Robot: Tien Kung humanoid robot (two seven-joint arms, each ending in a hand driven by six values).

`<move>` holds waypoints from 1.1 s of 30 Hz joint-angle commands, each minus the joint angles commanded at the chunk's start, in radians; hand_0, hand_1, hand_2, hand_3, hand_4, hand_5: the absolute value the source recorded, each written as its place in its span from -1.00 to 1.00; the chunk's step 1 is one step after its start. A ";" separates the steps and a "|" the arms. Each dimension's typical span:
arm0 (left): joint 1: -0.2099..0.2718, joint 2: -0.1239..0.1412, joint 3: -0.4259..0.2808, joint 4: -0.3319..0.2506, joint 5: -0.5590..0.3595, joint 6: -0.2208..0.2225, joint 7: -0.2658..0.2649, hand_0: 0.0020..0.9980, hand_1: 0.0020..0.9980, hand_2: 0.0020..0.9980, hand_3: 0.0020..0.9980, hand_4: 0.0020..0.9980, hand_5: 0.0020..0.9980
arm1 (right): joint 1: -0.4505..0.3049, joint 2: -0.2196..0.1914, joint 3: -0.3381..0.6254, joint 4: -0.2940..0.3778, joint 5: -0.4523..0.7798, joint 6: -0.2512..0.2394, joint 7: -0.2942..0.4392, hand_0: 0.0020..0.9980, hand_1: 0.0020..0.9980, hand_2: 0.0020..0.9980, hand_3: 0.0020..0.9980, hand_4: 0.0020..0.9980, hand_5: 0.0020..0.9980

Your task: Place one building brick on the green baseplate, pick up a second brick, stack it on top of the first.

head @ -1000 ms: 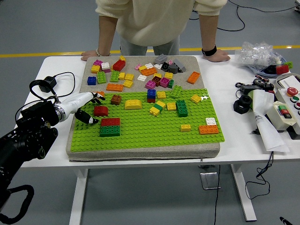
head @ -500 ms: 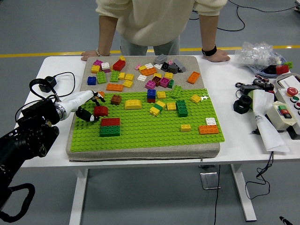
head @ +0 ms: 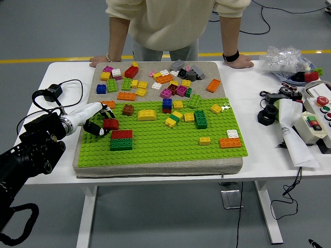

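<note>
The left hand (head: 97, 123) clasps a red brick (head: 110, 123), the red-on-green stack (head: 121, 140) just beyond it, likely its target.

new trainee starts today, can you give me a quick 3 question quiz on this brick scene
1. True or false: the left hand is closed around the dark red brick at the left edge of the green baseplate.
2. Which colour lies under the red brick in the two-brick stack just in front of the hand? A) green B) yellow C) white
3. Where are the person's hands?

Key
1. True: its fingers curl around the brick.
2. A.
3. Resting on the white table at its far edge, either side of the beige mat; they hold nothing.
</note>
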 joint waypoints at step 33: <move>0.038 0.014 -0.049 -0.032 -0.116 -0.028 0.010 0.21 0.04 0.02 -0.04 0.03 -1.00 | -0.003 0.001 0.005 0.000 0.001 0.005 0.001 0.56 0.44 0.51 0.37 0.83 0.28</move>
